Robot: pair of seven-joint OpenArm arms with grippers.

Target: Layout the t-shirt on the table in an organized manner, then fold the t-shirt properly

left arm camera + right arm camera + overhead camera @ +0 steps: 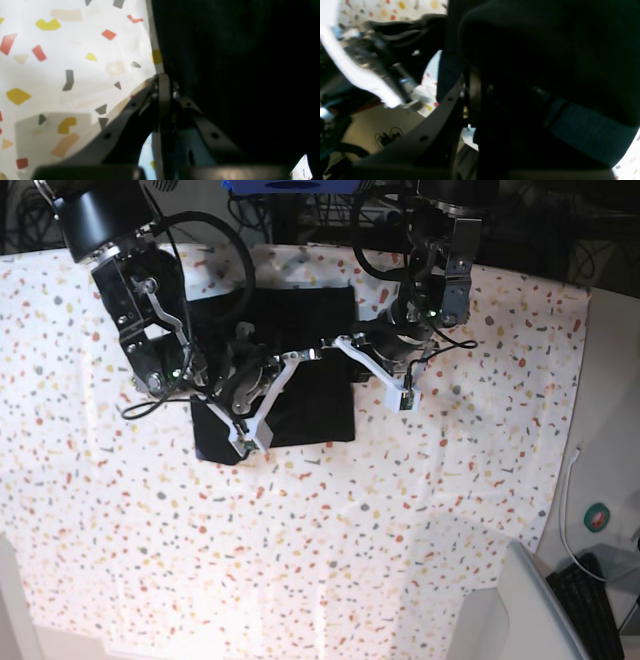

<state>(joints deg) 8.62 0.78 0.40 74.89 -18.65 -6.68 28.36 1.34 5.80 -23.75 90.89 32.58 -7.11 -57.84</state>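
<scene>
**T-shirt mid-fold, both grippers shut at the fabric**

T-shirt [300,395] lies as a compact dark rectangle on the table [420,510], toward the far edge and a little left of its middle in the base view. It looks partly folded already, so the step in hand is judged to be a fold, not the laying out.

Left gripper [163,85] has its jaws shut empty at the shirt's edge, speckled cloth showing just beside it. Right gripper [470,100] is likewise closed tight with dark fabric draped over and around it; its wrist view is blurred, so the exact hold is unclear.

Next, the right gripper likely needs to open and move clear of the shirt. Snagging the cloth then could leave the fold crooked or bunched.
</scene>
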